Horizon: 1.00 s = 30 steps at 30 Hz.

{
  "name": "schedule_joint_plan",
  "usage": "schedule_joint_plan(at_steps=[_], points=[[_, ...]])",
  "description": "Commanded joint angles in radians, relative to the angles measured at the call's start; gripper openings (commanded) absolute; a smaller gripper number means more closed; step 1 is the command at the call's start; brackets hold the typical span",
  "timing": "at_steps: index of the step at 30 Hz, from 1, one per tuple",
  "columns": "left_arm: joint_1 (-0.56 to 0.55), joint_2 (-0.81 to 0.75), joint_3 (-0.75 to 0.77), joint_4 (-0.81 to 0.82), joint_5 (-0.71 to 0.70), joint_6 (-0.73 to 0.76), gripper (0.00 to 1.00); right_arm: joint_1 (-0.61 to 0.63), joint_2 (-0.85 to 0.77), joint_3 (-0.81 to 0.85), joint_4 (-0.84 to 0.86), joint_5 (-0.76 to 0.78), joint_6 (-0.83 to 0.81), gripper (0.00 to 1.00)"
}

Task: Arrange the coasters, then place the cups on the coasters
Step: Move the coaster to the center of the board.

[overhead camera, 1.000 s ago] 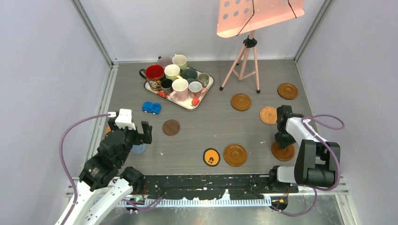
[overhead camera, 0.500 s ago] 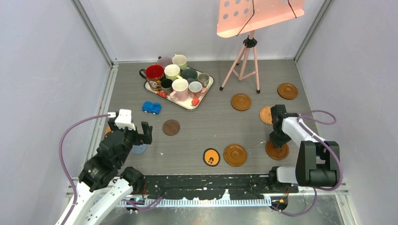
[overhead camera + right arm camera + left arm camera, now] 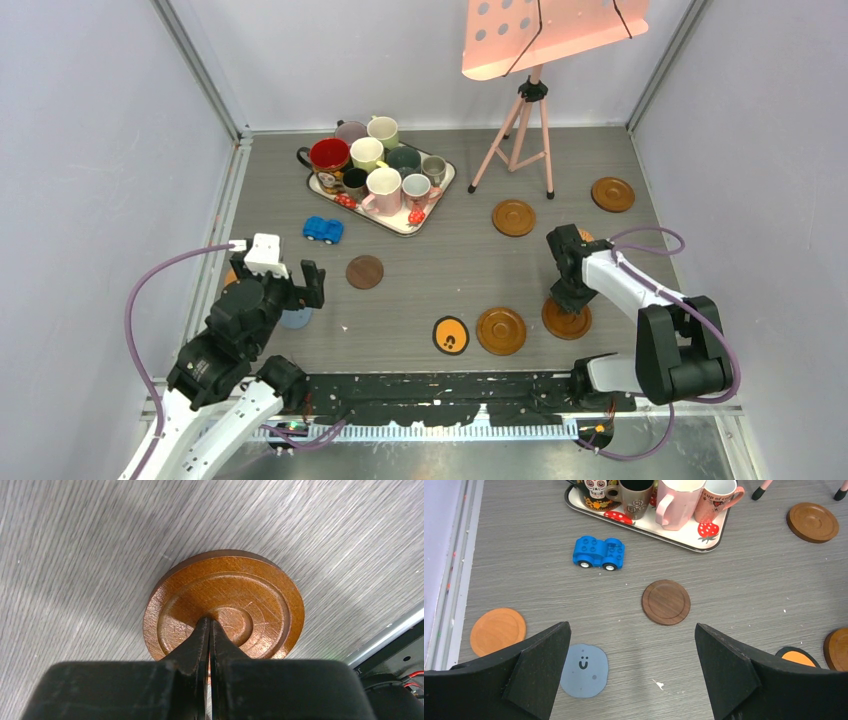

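Jaws of my right gripper point(image 3: 209, 624) together, tips atop a brown coaster point(image 3: 262, 600), clear only wrist-side; left gripper point(image 3: 631, 626) wide.

the mugs point(image 3: 383, 165) stand upright in a tight cluster, upper centre-left. four glossy brown rimmed coasters point(image 3: 514, 217) lie flat across the right half. the dark wood coaster point(image 3: 365, 272) lies mid-left, the black-and-orange coaster point(image 3: 451, 335) lower centre, the blue coaster point(image 3: 584, 663) and orange coaster point(image 3: 498, 631) far left.
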<state>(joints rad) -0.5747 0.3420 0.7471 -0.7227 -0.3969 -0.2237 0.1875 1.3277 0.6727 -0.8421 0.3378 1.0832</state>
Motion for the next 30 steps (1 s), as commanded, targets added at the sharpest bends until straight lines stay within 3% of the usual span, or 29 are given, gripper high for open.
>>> schedule_joint_plan(at_steps=[1, 14, 21, 26, 30], points=[[-0.004, -0.017, 0.000, 0.032, -0.003, 0.007, 0.98, 0.047, 0.026, -0.047, 0.023, -0.151, 0.045, 0.05], [-0.004, -0.011, 0.001, 0.034, 0.001, 0.007, 0.98, 0.090, -0.029, 0.079, -0.086, -0.125, 0.056, 0.05], [-0.003, -0.012, 0.001, 0.034, 0.000, 0.007, 0.98, 0.091, -0.033, 0.157, 0.129, -0.131, -0.152, 0.05], [-0.003, -0.008, 0.001, 0.031, 0.000, 0.007, 0.98, 0.090, 0.037, 0.204, 0.153, -0.110, -0.212, 0.05], [-0.003, -0.003, 0.001, 0.032, 0.000, 0.007, 0.98, 0.098, 0.081, 0.206, 0.196, -0.207, -0.299, 0.05]])
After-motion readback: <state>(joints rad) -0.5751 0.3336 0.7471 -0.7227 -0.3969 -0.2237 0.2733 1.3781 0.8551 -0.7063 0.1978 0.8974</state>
